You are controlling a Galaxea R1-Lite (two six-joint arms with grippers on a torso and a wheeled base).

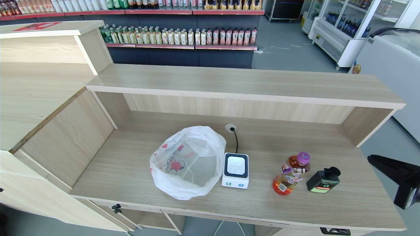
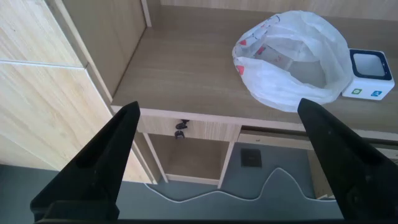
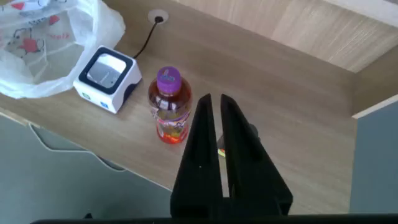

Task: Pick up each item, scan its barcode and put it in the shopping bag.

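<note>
Bottle [image 1: 291,173] upright; right claw [image 3: 216,99] closed; left claw [image 2: 219,106] spread wide.

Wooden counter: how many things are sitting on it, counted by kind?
Bottles: 2, the clear orange-drink bottle with purple cap and the small black plastic bottle
Bags: 1, the white plastic shopping bag
Scanners: 1, the white box-shaped barcode scanner
Total: 4

Wooden counter [image 1: 131,170], light grain, raised ledge at rear.
Scanner [image 1: 235,170]: white, window up, near front edge, mid-counter.
Bag [image 1: 188,162]: white plastic, mouth open, just left of scanner.
Cable [image 1: 236,141]: black, from scanner back to grommet [image 1: 230,127].
Bottle [image 1: 291,173]: purple cap, upright, right of scanner, apart.
Flask [image 1: 323,181]: black, just beyond bottle, farther right of scanner.
</note>
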